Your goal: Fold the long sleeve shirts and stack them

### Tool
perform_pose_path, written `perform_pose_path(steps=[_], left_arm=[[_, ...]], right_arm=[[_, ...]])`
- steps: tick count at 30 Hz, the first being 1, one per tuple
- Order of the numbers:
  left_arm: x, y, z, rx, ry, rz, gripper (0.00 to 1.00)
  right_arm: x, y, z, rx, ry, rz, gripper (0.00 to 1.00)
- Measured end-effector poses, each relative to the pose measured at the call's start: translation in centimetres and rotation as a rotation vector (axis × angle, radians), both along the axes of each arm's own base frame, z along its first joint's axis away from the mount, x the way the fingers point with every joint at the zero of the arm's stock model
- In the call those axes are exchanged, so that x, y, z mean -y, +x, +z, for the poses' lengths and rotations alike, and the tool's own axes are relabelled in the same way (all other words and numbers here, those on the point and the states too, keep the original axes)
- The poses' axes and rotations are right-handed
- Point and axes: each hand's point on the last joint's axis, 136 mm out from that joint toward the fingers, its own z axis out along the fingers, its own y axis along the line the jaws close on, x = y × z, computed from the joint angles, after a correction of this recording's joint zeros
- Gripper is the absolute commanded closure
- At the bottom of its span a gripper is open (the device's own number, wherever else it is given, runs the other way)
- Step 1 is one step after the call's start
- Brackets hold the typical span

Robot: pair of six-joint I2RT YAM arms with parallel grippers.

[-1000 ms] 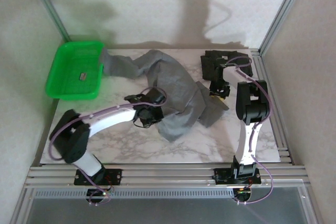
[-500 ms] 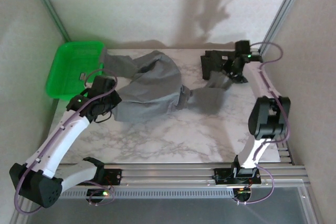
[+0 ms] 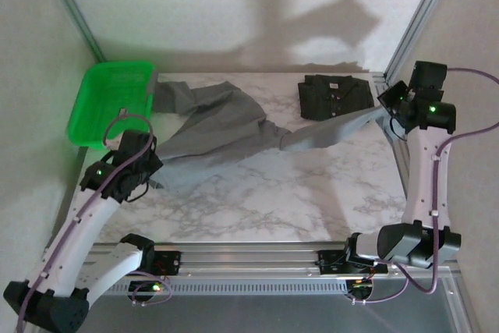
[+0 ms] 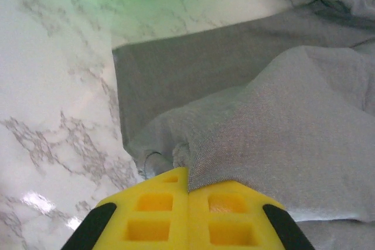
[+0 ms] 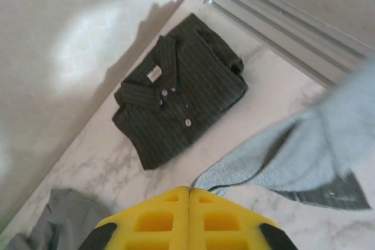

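Just changed: the left gripper (image 4: 188,187) has swung out toward the left edge of the table (image 3: 296,193) and the right gripper (image 5: 188,192) toward its far right corner; the grey shirt (image 3: 226,126), bunched mid-table a second ago, is now drawn into a long band between them
Left grip: pads pressed together on a fold of the grey hem, raised over the marble near the left edge
Right grip: jaws, partly apart a second ago, now closed on a corner of grey cloth that hangs away to the side, raised by the right edge
Grey shirt: spread from the far left corner across the middle, one sleeve trailing up against the tray, still creased and unfolded
Charcoal shirt (image 3: 334,96): folded square, collar and buttons up, at the far right corner, just behind the stretched grey cloth
Meaning: likely the spreading step; with the grey shirt pulled straight it can be laid flat, then folded and stacked on the charcoal one
Green tray (image 3: 97,99): at the far left corner; grey sleeve touches its right rim, contents too unclear to tell
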Motion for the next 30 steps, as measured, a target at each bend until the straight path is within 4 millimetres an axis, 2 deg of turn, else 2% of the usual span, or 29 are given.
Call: perform_pose_path(steps=[2, 4, 6, 7, 8, 10, 12, 14, 16, 18, 20, 21, 24, 26, 28, 30], left_arm=[[0.2, -1.1, -1.7, -0.007, -0.042, 0.011, 0.92], [0.7, -2.5, -4.2, -0.044, -0.089, 0.020, 0.67], [1.2, -3.8, -6.7, -0.097, -0.119, 0.020, 0.61], [1.4, -4.3, -7.7, -0.124, -0.125, 0.021, 0.52], [1.6, -4.8, -8.8, -0.159, -0.126, 0.023, 0.36], [1.7, -5.3, -10.0, -0.216, -0.119, 0.040, 0.03], [1.3, -5.4, -10.2, -0.244, -0.099, 0.074, 0.01], [1.0, -4.8, -8.8, -0.232, -0.082, 0.106, 0.01], [0.9, -3.5, -6.7, -0.187, -0.081, 0.124, 0.00], [0.9, -1.8, -4.3, -0.138, -0.073, 0.137, 0.01], [0.9, -0.5, -3.0, -0.113, -0.065, 0.145, 0.01], [0.8, 0.1, -3.0, -0.108, -0.066, 0.150, 0.00], [0.3, 1.0, -4.5, -0.128, -0.084, 0.168, 0.01], [0.8, 1.4, -5.4, -0.147, -0.107, 0.160, 0.04], [1.8, 2.6, -5.7, -0.137, -0.140, 0.130, 0.18], [3.0, 4.2, -5.9, -0.115, -0.170, 0.089, 0.34]], right_arm=[[-0.3, -1.7, -1.2, -0.028, 0.005, -0.005, 1.00], [-0.5, -4.2, -4.2, -0.094, 0.014, -0.023, 1.00], [-0.7, -6.8, -8.6, -0.203, 0.027, -0.036, 1.00], [-0.8, -7.7, -10.5, -0.255, 0.032, -0.040, 1.00], [-0.9, -8.4, -12.4, -0.311, 0.040, -0.043, 0.92], [-1.1, -9.3, -16.1, -0.419, 0.059, -0.039, 0.61], [-1.7, -9.4, -18.2, -0.490, 0.084, -0.011, 0.39], [-2.6, -8.5, -18.3, -0.496, 0.080, 0.052, 0.24], [-3.9, -6.8, -16.7, -0.457, 0.042, 0.146, 0.21], [-6.3, -3.8, -13.1, -0.367, -0.009, 0.270, 0.19], [-9.0, -0.9, -9.6, -0.276, -0.062, 0.380, 0.19], [-10.7, 0.5, -7.9, -0.231, -0.089, 0.441, 0.19], [-15.7, 3.8, -5.4, -0.165, -0.150, 0.603, 0.19], [-18.2, 5.8, -5.5, -0.163, -0.175, 0.675, 0.19], [-20.2, 8.1, -6.7, -0.176, -0.167, 0.742, 0.24], [-22.1, 10.8, -9.1, -0.210, -0.141, 0.806, 0.30]])
